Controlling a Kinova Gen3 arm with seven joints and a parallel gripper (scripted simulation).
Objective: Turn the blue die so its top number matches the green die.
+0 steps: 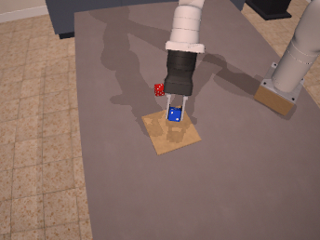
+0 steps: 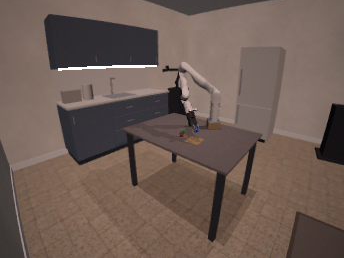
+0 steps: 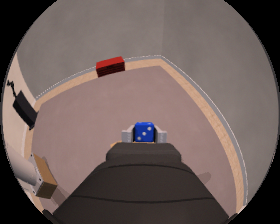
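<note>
The blue die (image 1: 175,114) (image 2: 197,130) (image 3: 144,132) is between the two fingers of my gripper (image 1: 175,116) (image 2: 195,129) (image 3: 144,131), which is shut on it and holds it tilted above the far part of the mat. Three pips in a diagonal show on its face in the wrist view. The square tan mat (image 1: 179,143) (image 2: 194,141) lies flat on the table; only a sliver shows in the wrist view. The red die (image 1: 159,89) (image 2: 181,134) stands beyond the mat. The green die (image 2: 182,131) is small beside the red die; its number cannot be read, and the top view does not show it.
The arm's base on its wooden block (image 1: 274,100) (image 2: 214,125) (image 3: 45,176) stands on the table (image 1: 126,193) (image 2: 225,152) to the right of the mat in the top view. A red box (image 3: 110,66) is beyond the table edge in the wrist view. Arm shadows fall across the mat.
</note>
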